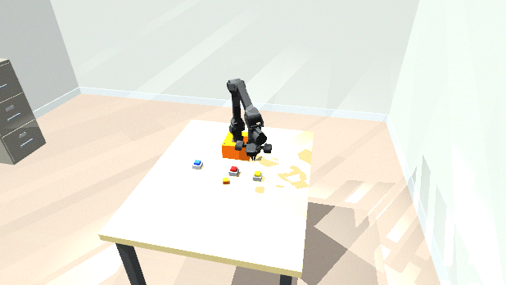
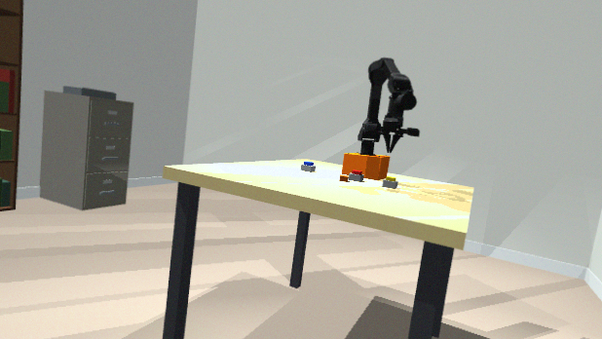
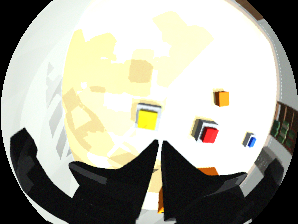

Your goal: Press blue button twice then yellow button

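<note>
My gripper [image 1: 253, 159] [image 2: 390, 151] [image 3: 159, 143] is shut with nothing between its fingers. It hangs above the table, near the yellow button and a little toward the arm's base from it. The yellow button [image 1: 257, 174] [image 2: 391, 179] [image 3: 147, 120] sits on a grey housing, just ahead and left of the fingertips in the wrist view. The blue button [image 1: 197, 162] [image 2: 308, 164] [image 3: 252, 142] stands on its housing at the left of the table in the top and exterior views, far from the gripper. Both caps stand up from their housings, and nothing touches them.
A red button [image 1: 233, 169] [image 2: 357, 172] [image 3: 209, 135] stands between the blue and yellow ones. A small orange block [image 1: 226, 181] [image 2: 344, 178] [image 3: 222, 98] lies near the red button. The arm's base is on an orange box [image 1: 234, 152] [image 2: 365, 167] behind the buttons.
</note>
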